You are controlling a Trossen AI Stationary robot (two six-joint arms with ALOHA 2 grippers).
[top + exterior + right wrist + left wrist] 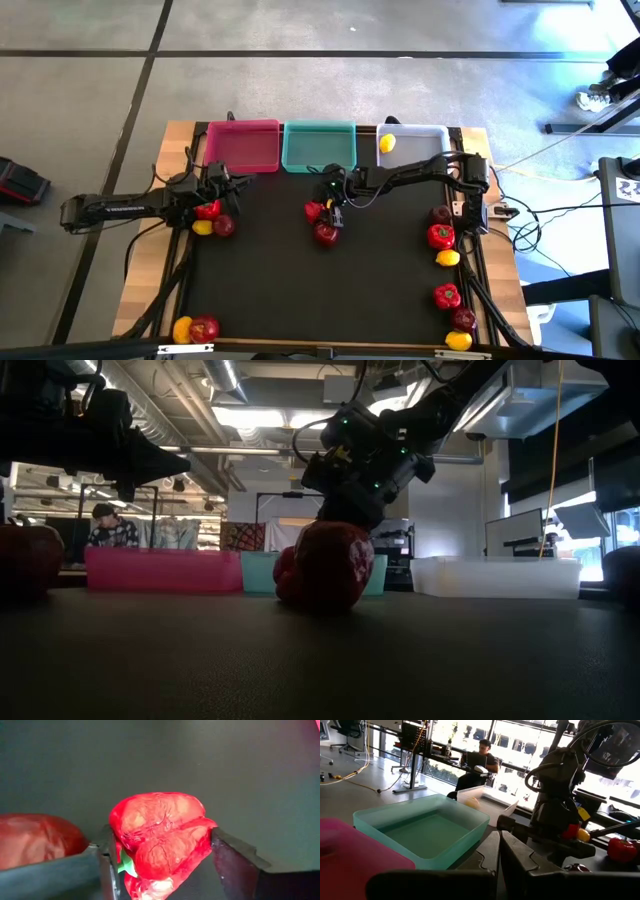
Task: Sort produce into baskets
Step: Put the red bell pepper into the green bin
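Your right gripper (162, 857) straddles the pepper (160, 840), jaws not visibly gripping; left gripper (495, 850) waits clenched, empty, by the pink basket (243, 146).

Red pepper (160, 837) (green stem), teal basket (319, 146), pink basket (243, 145).

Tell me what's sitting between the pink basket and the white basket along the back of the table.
The teal basket lies between the pink basket and the white basket, all three in a row. The high view shows this best; the teal basket looks empty there.
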